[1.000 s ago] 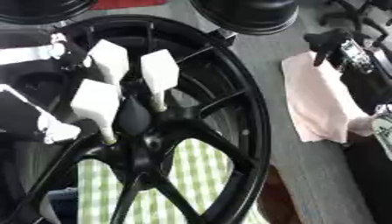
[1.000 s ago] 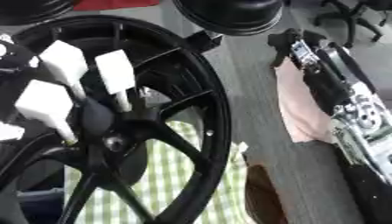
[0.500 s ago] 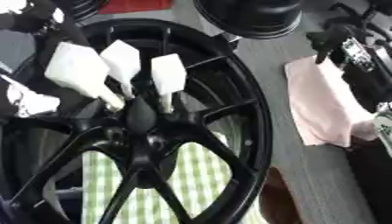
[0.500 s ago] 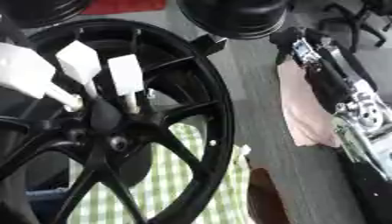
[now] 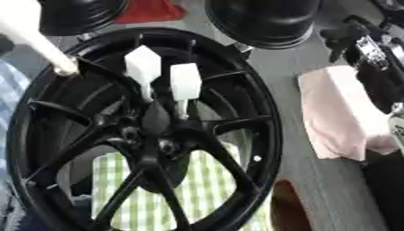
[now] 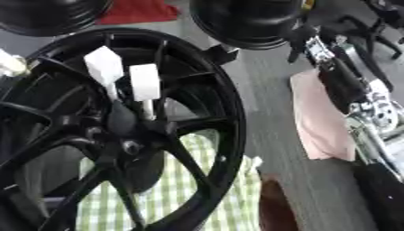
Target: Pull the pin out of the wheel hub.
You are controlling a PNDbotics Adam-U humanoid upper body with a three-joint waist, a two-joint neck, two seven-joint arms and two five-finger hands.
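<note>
Wheel hub (image 5: 154, 135) sat centre of the black wheel (image 5: 264, 135), two white pins (image 5: 185, 83) standing in it at 12 o'clock. A third pin (image 5: 35, 38) was out, at 10 o'clock; left hand unseen, grip can't be told. Right hand (image 6: 347, 85) idle at 3 o'clock, fingers unclear. Risk, IMO: angled pull jams remaining pins, wheel shifts.

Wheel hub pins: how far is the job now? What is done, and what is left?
Done: one white pin is out of the hub's centre, tilted, with its tip near the wheel's rim at the upper left. In hand: that pin is mid-air; whatever holds it lies past the picture's edge. Left: the left standing pin and the right standing pin are still in the wheel hub.
</note>
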